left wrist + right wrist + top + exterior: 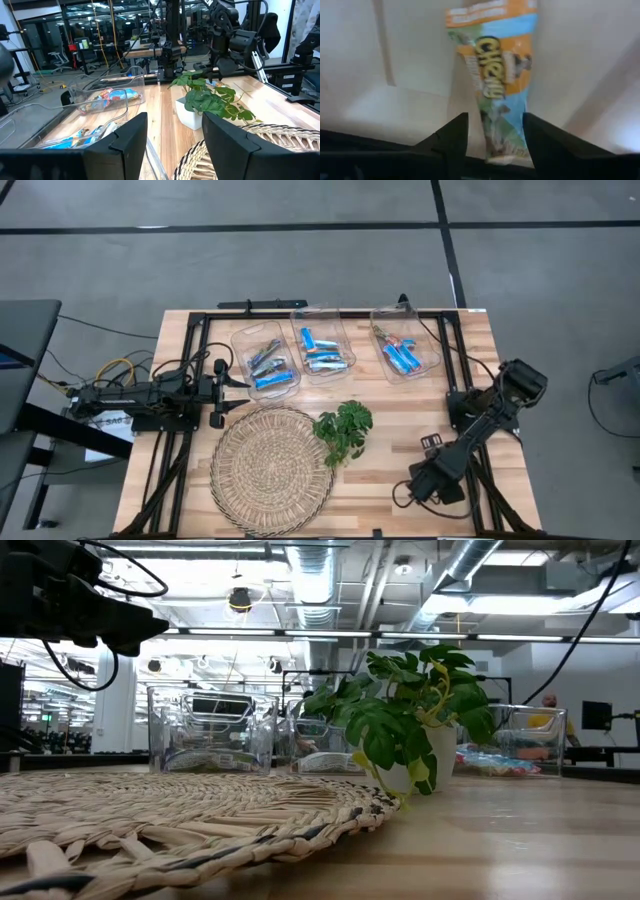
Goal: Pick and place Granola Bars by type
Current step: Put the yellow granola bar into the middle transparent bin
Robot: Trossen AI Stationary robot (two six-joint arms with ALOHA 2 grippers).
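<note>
Claw work first: right claw (495, 127) part open around the lower end of one granola bar (495, 65), an orange, blue and green wrapper printed "Chewy", sticking out past the dark fingers (452, 137) against a pale blurred background. Lying on the bench's (380, 395) front right area, well apart from the trays (seen from above, the claw itself hard to pick out among the arm's dark links).

Left claw (175, 130) spread wide, nothing between its fingers, hovering at the bench's left side just beside the left tray (240, 340).

Farther out, along the back edge: three clear trays in a row. Blue-and-silver bars (270, 366) in the left tray, bright blue bars (322, 350) in the middle tray (345, 330), blue and orange bars (402, 358) in the right tray (378, 315).

Toward the front: round woven mat (272, 470), with a small leafy plant (343, 430) touching its right edge.
</note>
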